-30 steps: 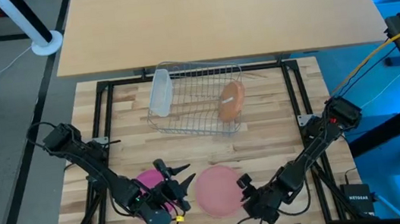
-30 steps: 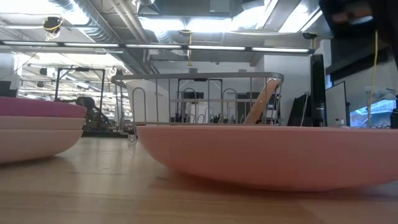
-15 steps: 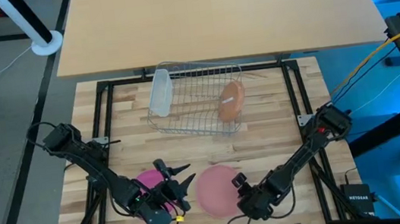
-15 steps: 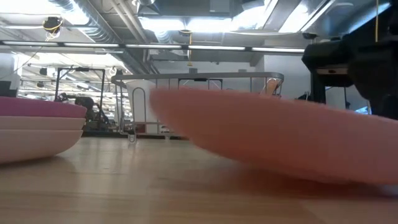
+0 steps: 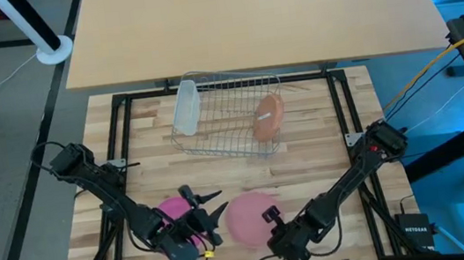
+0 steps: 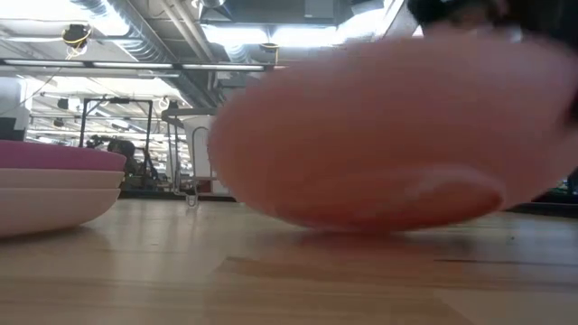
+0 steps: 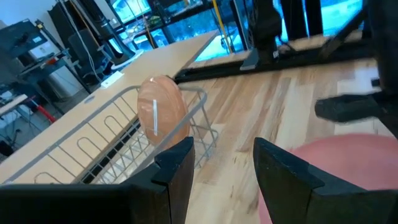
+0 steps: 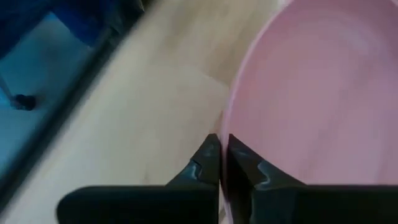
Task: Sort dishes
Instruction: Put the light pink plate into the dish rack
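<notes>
A pale pink plate [image 5: 245, 218] sits near the table's front edge, tipped up, so the low view shows its underside [image 6: 397, 135]. My right gripper [image 5: 270, 218] is shut on its right rim. A magenta plate [image 5: 174, 211] lies to its left, and my left gripper [image 5: 205, 216] stands open just past it, toward the pink plate, touching nothing. A tan-brown plate [image 5: 268, 117] stands on edge in the wire rack [image 5: 225, 113], leaning against its wires. A whitish box-like container lies at the rack's left end. My right gripper pinches the pale pink plate's rim [image 8: 227, 134] between its two fingers, one on the plate's inner face and one outside. The fingers come low from the table's right side, near the front edge. The plate is tilted, its lower part [image 6: 361, 224] on the table.
The rack stands at the table's far middle, with bare wood between it and the plates. A black frame [image 5: 121, 126] runs along the table's left and right sides. The right arm [image 7: 354, 109] shows beyond the pink plate in the left wrist view.
My right gripper has moved toward the table's left, low over the wood, and shut on the pale pink plate's rim. The plate, flat a second ago, is now tipped up, its underside toward the near edge and its lower part still on the table.
</notes>
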`<state>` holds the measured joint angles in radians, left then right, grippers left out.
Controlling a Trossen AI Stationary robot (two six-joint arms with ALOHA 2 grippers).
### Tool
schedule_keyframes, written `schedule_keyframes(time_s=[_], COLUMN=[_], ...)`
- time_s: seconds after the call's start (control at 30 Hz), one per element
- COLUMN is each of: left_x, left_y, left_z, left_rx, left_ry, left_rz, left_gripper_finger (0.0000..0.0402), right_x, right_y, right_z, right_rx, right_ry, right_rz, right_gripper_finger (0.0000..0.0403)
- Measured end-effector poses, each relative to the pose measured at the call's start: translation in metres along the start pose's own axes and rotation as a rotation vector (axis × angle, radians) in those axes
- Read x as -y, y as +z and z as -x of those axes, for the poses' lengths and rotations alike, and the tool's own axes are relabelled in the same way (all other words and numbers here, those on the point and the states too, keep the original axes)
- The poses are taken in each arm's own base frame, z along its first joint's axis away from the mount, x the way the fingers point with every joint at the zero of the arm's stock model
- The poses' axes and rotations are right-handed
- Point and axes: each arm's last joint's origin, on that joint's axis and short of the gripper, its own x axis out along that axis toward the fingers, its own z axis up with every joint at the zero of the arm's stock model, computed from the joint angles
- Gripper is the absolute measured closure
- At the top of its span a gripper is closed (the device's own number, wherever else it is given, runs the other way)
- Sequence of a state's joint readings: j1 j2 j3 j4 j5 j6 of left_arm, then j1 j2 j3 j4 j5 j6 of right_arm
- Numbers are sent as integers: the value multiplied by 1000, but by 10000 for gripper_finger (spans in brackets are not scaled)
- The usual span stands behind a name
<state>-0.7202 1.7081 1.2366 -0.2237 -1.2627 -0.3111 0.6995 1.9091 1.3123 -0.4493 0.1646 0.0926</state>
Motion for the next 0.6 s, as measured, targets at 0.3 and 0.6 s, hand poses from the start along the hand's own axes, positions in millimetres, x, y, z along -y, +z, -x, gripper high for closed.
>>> schedule_keyframes(time_s=[0.3, 0.6], left_x=[2, 1], left_y=[34, 67], left_z=[19, 81], left_rx=[65, 164], left_ry=[4, 102], left_rz=[-48, -51], left_gripper_finger=[247, 247], right_x=[4, 16], right_y=[39, 70], right_z=[42, 97], right_rx=[-22, -25], right_ry=[-29, -190], right_rz=[-7, -3], right_gripper_finger=[395, 396])
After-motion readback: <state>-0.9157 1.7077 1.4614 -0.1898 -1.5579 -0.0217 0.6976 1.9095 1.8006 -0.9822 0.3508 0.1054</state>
